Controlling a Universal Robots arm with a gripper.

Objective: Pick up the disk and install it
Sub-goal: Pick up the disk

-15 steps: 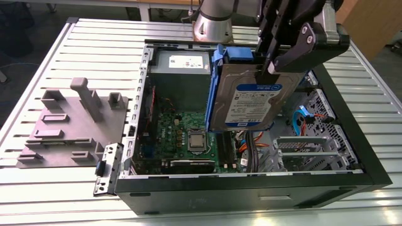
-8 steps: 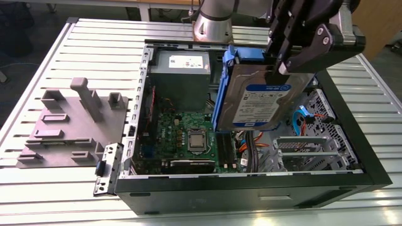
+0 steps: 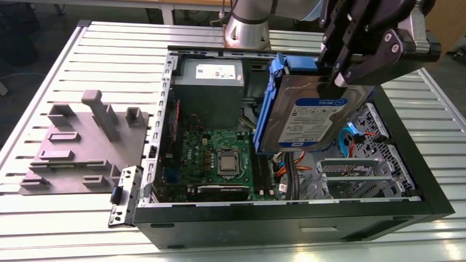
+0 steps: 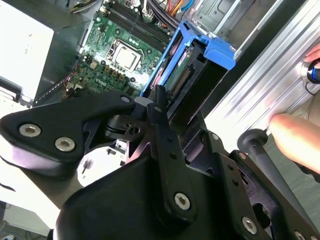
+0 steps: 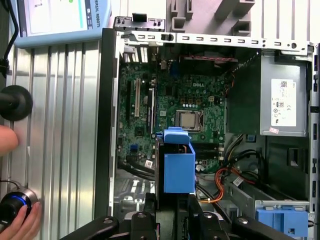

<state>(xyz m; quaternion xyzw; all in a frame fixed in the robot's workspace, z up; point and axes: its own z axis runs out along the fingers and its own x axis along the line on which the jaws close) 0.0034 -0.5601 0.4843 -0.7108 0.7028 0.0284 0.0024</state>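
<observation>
The disk [image 3: 309,117] is a silver-grey hard drive with a white-and-blue label and blue side rails. It hangs tilted, nearly on edge, above the open computer case [image 3: 407,164], over the motherboard's edge on the exterior view's right. My gripper [image 3: 340,79] is shut on its upper end, black fingers on both faces. In the second wrist view the disk [image 4: 192,75] points down from the gripper [image 4: 175,107] toward the case interior. In the first wrist view its blue rail end [image 5: 179,167] sticks out ahead of the gripper [image 5: 172,212], over the board.
Inside the case lie the green motherboard [image 3: 218,158], a grey power supply box [image 3: 211,82], orange cables [image 3: 357,139] and a metal drive cage [image 3: 350,174]. A grey fixture plate [image 3: 80,142] rests on the slatted table at the exterior view's left. A person's hand [image 5: 7,140] is beside the case.
</observation>
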